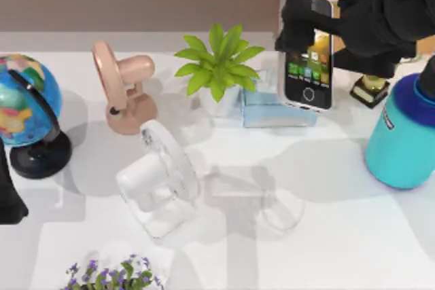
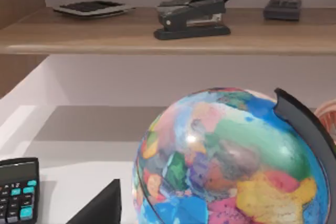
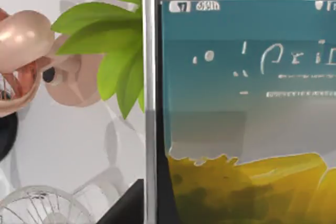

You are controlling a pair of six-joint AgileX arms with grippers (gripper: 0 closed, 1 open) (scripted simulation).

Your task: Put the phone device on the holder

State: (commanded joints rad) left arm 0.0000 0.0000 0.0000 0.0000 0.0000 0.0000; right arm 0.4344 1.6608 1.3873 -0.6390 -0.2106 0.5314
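Observation:
The phone device (image 1: 309, 76) is held up over the back right of the table, lit screen and round home button facing up to the top camera. My right gripper (image 1: 301, 30) is shut on its upper half. Its lower end sits over the pale blue holder (image 1: 272, 112); I cannot tell whether they touch. The phone's screen (image 3: 241, 103) shows very close in the right wrist view, with a dark finger (image 3: 131, 205) beside its silver rim. My left arm (image 1: 8, 195) is parked at the left edge of the table.
A globe (image 1: 24, 100) stands at the left, a pink fan (image 1: 126, 93) and a white fan (image 1: 160, 178) nearer the middle. A green plant (image 1: 217, 66) borders the holder. A teal bottle (image 1: 404, 134) stands right; purple flowers (image 1: 112, 276) at the front.

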